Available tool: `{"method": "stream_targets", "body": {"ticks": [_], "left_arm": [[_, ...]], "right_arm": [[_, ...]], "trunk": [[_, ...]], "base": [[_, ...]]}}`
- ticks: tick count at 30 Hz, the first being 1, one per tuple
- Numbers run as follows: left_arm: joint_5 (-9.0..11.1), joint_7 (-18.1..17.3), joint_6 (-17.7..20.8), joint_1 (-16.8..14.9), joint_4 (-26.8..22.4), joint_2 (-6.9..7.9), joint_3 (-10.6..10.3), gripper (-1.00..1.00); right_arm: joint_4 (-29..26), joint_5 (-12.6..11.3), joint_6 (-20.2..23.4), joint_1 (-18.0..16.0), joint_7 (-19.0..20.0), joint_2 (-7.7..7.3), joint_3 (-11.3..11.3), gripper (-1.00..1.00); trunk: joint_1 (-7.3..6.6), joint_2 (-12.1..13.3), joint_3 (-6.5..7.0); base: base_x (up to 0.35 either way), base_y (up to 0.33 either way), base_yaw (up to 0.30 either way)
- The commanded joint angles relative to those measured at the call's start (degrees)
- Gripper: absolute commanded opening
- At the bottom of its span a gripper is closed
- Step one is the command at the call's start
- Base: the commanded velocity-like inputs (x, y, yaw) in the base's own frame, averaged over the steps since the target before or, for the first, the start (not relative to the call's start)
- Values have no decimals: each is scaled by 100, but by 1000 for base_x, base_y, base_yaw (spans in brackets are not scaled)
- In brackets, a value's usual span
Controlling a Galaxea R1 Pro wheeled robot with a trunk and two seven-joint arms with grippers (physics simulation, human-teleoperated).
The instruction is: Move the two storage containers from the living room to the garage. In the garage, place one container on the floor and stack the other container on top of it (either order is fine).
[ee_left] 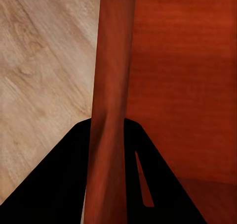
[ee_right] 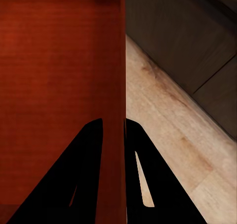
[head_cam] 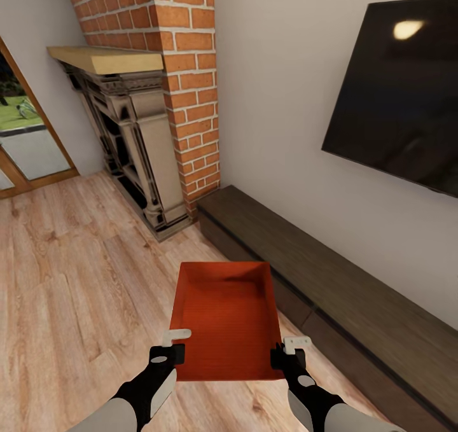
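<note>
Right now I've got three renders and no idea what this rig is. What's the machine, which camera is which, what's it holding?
It is a simulated wheeled robot with two arms, each ending in a two-finger gripper. The large picture comes from its head camera, looking down over both arms. There the left gripper and the right gripper each clamp a side wall of one orange-red storage container, an open box with low walls, carried in front of the robot.

The other two pictures come from cameras near each gripper, looking along the dark fingers. In both, a container wall runs between the fingers: the left gripper and the right gripper.

Around it: a light wood plank floor, a brick fireplace, a low dark cabinet and a wall-mounted TV.
</note>
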Motion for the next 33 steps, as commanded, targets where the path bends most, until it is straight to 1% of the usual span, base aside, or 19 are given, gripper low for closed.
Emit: {"method": "stream_targets", "body": {"ticks": [1,33], "left_arm": [[51,63,38,-6,-26,4,219,-100],[51,65,38,-6,-35,3,219,-100]], "right_arm": [[-2,-12,-8,1,14,1,-4,-100],[-2,-12,-8,1,14,1,-4,-100]], "trunk": [[0,-4,4],[0,-4,279]], "base": [[0,0,0],[0,0,0]]}}
